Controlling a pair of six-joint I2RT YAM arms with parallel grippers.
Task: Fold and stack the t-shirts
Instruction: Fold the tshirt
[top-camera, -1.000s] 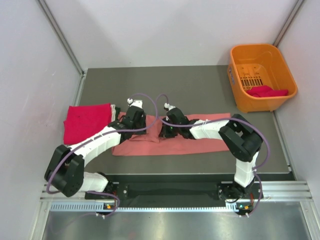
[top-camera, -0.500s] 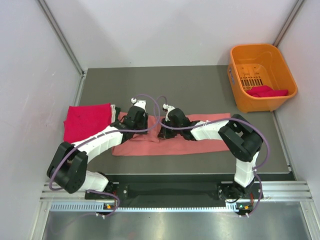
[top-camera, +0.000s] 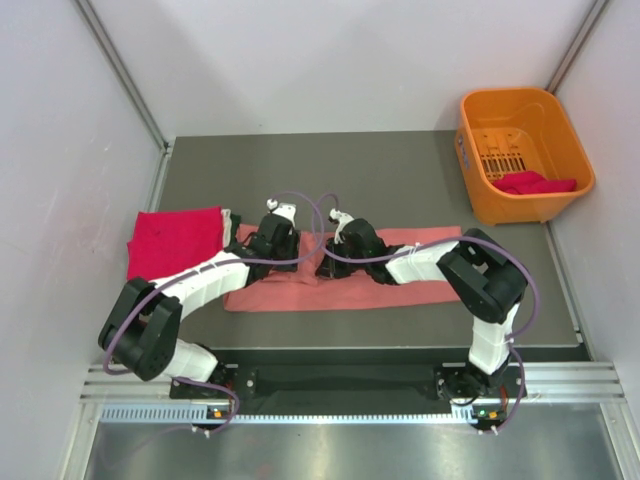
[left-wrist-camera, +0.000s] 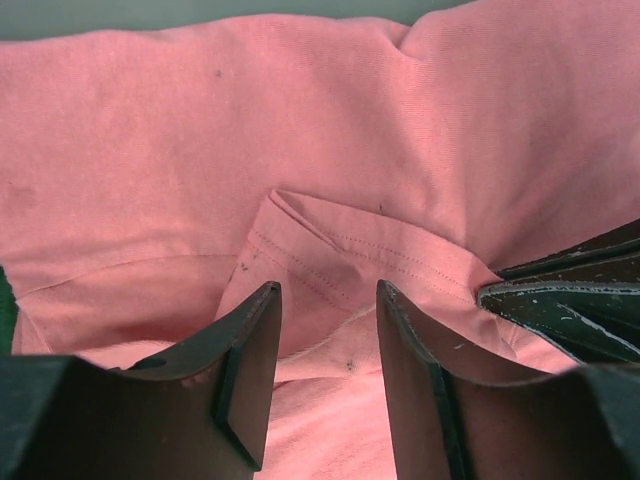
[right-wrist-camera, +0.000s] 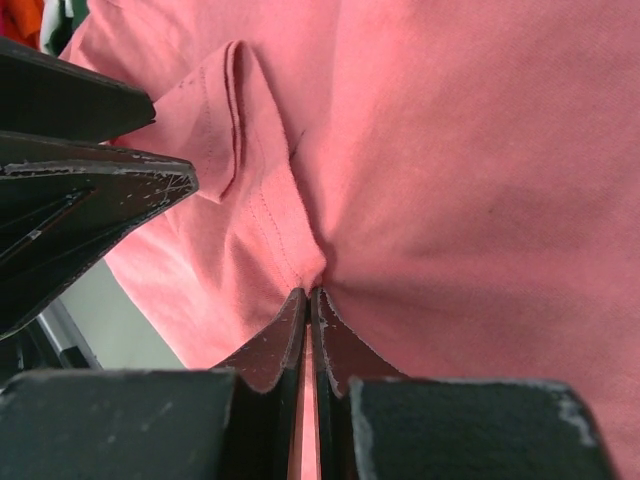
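A salmon-pink t-shirt (top-camera: 420, 285) lies folded into a long strip across the middle of the table. My left gripper (left-wrist-camera: 328, 300) hovers open just over a turned-back sleeve hem (left-wrist-camera: 330, 240) of this shirt (left-wrist-camera: 300, 110), with only cloth below the gap. In the top view the left gripper (top-camera: 298, 260) sits at the strip's left part. My right gripper (right-wrist-camera: 308, 295) is shut on a pinched ridge of the salmon-pink t-shirt (right-wrist-camera: 470, 150), right beside the left fingers (right-wrist-camera: 90, 180). From above the right gripper (top-camera: 324, 264) nearly touches the left one.
A folded magenta-red t-shirt (top-camera: 172, 243) lies at the table's left, a white edge (top-camera: 228, 220) showing beside it. An orange plastic basket (top-camera: 478, 125) stands at the back right corner with a magenta-red shirt (top-camera: 535, 183) inside. Grey walls close in on both sides.
My left gripper has edged a little to the right, closer to the right gripper. The right gripper stays shut on the cloth, almost in place.
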